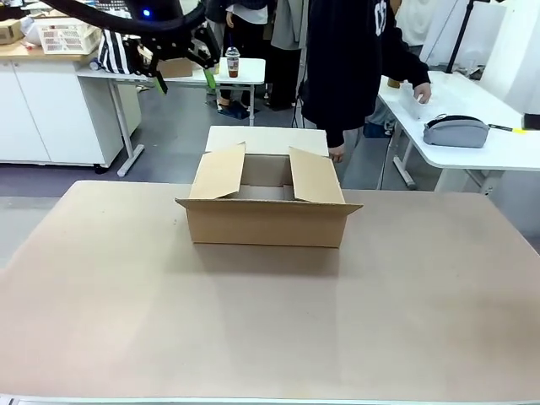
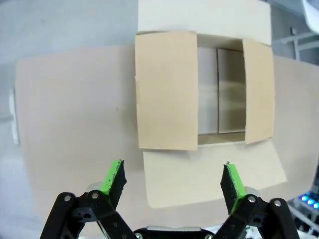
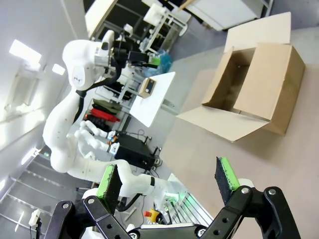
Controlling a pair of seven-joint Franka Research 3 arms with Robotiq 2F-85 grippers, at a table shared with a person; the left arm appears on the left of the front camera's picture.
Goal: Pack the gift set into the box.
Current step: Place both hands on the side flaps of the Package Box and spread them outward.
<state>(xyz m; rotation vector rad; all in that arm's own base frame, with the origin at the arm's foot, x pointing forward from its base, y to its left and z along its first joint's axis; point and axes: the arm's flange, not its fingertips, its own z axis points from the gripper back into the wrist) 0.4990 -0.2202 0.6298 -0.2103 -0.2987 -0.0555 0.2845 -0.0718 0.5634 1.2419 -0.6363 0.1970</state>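
My left pincer [image 1: 184, 78] hangs high near the box, fingers spread wide, gripping nothing. My right pincer [image 3: 167, 169] is spread just as wide, also bare. The box [image 1: 266, 221] sits at the middle of the surface's back edge, flaps open, its seamed floor showing from above.
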